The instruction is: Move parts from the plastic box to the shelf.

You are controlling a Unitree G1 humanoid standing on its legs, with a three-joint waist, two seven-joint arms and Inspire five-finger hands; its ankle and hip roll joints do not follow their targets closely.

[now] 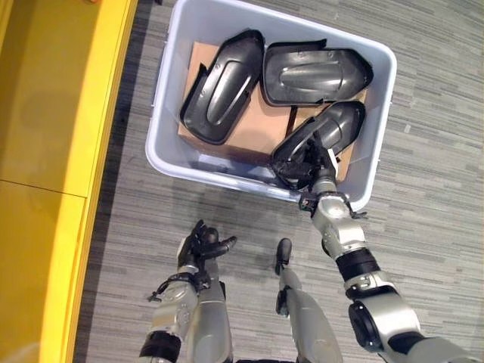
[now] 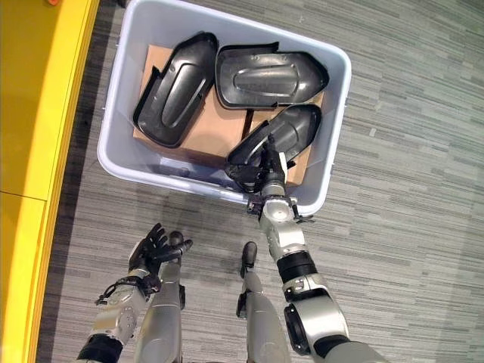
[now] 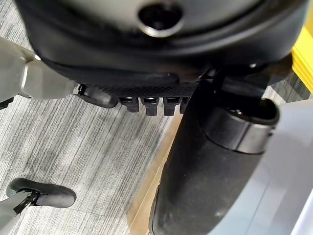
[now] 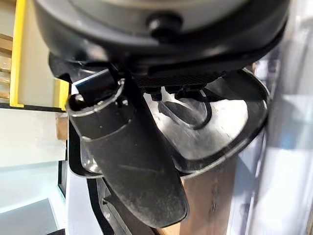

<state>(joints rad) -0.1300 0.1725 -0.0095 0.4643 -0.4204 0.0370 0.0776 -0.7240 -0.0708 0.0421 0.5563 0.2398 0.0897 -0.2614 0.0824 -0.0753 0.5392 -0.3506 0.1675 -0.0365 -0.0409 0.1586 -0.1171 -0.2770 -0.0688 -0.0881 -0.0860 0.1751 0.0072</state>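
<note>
In the left eye view, a pale grey-blue rectangular plastic box point(image 1: 168, 113) with rounded corners stands on grey striped carpet floor point(image 1: 431, 113). Brown cardboard boxes line its bottom. Three glossy black moulded plastic shell parts lie on them: one elongated black shell point(image 1: 223, 85) at ten o'clock in the box, tilted on a diagonal; one broad black shell point(image 1: 314, 72) at one o'clock, lying crosswise with a raised oval rib; and one curved black shell point(image 1: 321, 136) at five o'clock, against the near wall. The right hand point(image 1: 321, 178) reaches over the near rim at five o'clock and lies on the near end of that curved shell. The left hand point(image 1: 200, 243) hangs over the carpet at seven o'clock, well apart from the box, fingers relaxed and loosely spread, holding nothing. A smooth yellow shelf panel point(image 1: 53, 151) runs along nine o'clock.

The right eye view gives the same layout: the right hand point(image 2: 271, 178) sits at the near end of the curved part.

In the left wrist view, the left hand's fingers point(image 3: 146, 104) show as short dark stubs above the striped carpet, with nothing between them.

In the right wrist view, the dark thumb point(image 4: 129, 161) stands out long and smooth beside the shiny concave face of the shell point(image 4: 220, 132); the fingers' tips are hidden, so whether they grip it I cannot tell.
</note>
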